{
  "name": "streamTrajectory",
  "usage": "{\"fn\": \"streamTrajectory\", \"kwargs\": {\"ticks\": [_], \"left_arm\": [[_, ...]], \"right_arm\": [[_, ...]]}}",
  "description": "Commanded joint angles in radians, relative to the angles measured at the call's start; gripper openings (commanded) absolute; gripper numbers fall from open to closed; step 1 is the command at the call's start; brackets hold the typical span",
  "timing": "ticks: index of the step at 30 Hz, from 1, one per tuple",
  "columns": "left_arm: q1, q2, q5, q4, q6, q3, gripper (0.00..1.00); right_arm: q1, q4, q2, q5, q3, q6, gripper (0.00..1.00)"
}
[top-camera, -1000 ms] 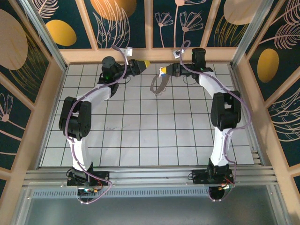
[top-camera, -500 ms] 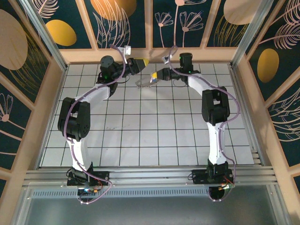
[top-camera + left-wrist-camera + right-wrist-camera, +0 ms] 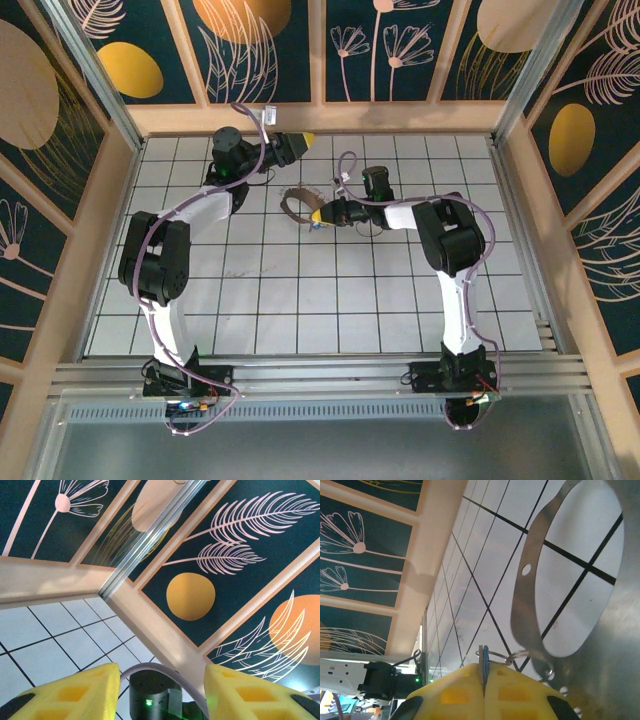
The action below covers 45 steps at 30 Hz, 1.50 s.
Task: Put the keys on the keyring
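The right claw (image 3: 322, 216) is clamped shut on the small blue-headed silver key (image 3: 484, 666), which stands edge-on in the seam between its yellow fingers (image 3: 451, 694). Just past the fingertips, a thin wire loop (image 3: 496, 655) reaches from beside the key to the rim of the large thin brownish-silver metal keyring hoop (image 3: 529, 605). The hoop lies ahead of the claw and a little to one side, with tiny metal pieces (image 3: 565, 690) along its edge. Whether the key is already threaded on that loop I cannot tell.

Over the last second this claw has swung away from the far wall, back towards the arm bases and leftward, and has come down low over the white tiled worktop (image 3: 300, 290). The hoop has travelled with it. It now sits just off the claw's tip on the left-arm side, seemingly resting on the tiles rather than dangling. I judge that key and ring have been brought down together so the ring is steadied, and the joining is in hand, not finished.

The left claw (image 3: 300, 142) has hardly shifted. It hangs farther out, near the far wall, its fingers (image 3: 70, 690) spread apart around nothing.
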<state>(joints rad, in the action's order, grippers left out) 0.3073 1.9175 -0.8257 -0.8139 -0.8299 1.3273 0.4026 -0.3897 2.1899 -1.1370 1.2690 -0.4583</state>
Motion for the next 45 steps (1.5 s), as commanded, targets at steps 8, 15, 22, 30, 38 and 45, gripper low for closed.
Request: {"fn": "streamTrajectory", "kwargs": {"ticks": [8,15,22,30,38,45], "left_arm": [[-0.006,-0.028,-0.002,-0.061,-0.035,-0.017,0.48],[-0.007,-0.018,-0.001,-0.067,-0.045,-0.019,0.48],[-0.006,-0.017,-0.003,-0.067,-0.046,-0.026,0.48],[-0.006,-0.025,-0.004,-0.097,-0.067,-0.054,0.48],[-0.006,-0.100,0.003,-0.093,-0.051,-0.110,0.52],[-0.006,-0.244,0.055,-0.010,0.031,-0.206,0.98]], "right_arm": [[0.066,-0.078,-0.073,0.075,-0.116,-0.041,0.00],[0.102,-0.040,-0.070,0.121,-0.139,-0.035,0.00],[0.138,-0.044,-0.093,0.144,-0.180,-0.048,0.23],[0.215,-0.088,-0.166,0.156,-0.261,-0.082,0.32],[0.178,-0.009,-0.387,0.208,-0.370,-0.024,0.37],[0.045,0.141,-0.627,0.282,-0.413,0.057,0.58]]}}
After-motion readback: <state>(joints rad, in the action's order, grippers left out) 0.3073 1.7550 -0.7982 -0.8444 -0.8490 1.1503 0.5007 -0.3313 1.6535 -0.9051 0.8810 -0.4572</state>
